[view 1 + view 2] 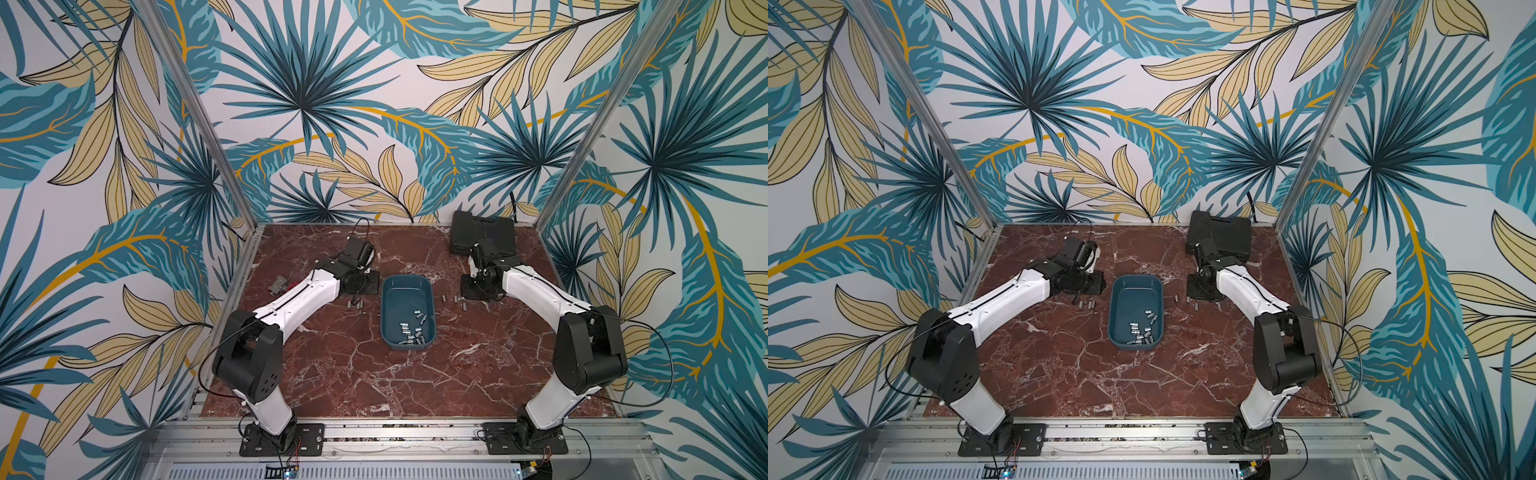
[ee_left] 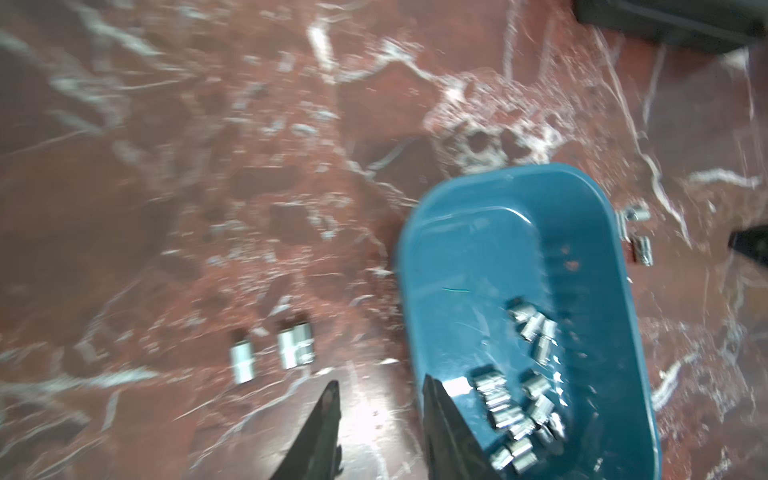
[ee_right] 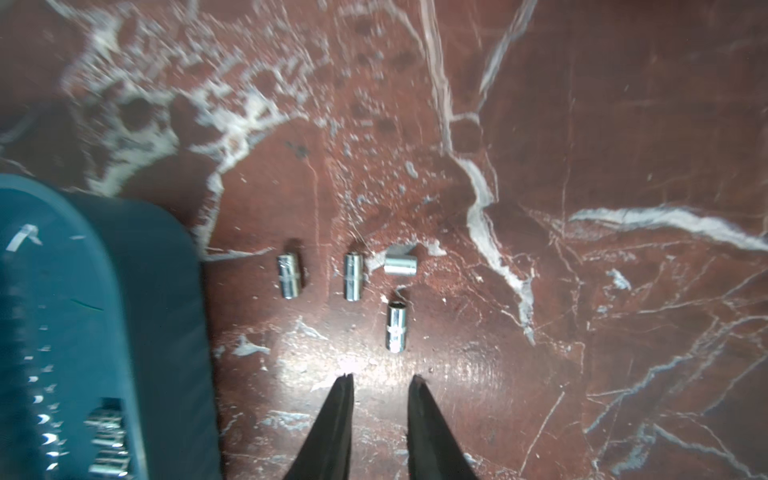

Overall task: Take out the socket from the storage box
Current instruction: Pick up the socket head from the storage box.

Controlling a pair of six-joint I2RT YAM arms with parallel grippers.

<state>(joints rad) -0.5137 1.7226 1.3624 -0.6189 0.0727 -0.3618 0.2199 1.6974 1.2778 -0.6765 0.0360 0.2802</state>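
The storage box (image 1: 387, 309) is a shallow teal bin mid-table, seen in both top views, with several silver sockets (image 1: 413, 332) heaped at its near end. My left gripper (image 2: 380, 384) is open and empty. It hangs over bare marble at the box's left side, and one finger (image 2: 440, 415) overlaps the box wall (image 2: 419, 291) beside the heaped sockets (image 2: 505, 405). My right gripper (image 3: 381, 377) is open and empty too, above the table to the right of the box (image 3: 145, 291), a short way from several loose sockets (image 3: 397, 326).
Loose sockets lie on the marble left of the box (image 2: 296, 347) and right of it (image 1: 453, 298). A black tool case (image 1: 484, 232) stands at the back right. A small grey metal part (image 1: 277, 284) lies at the left edge.
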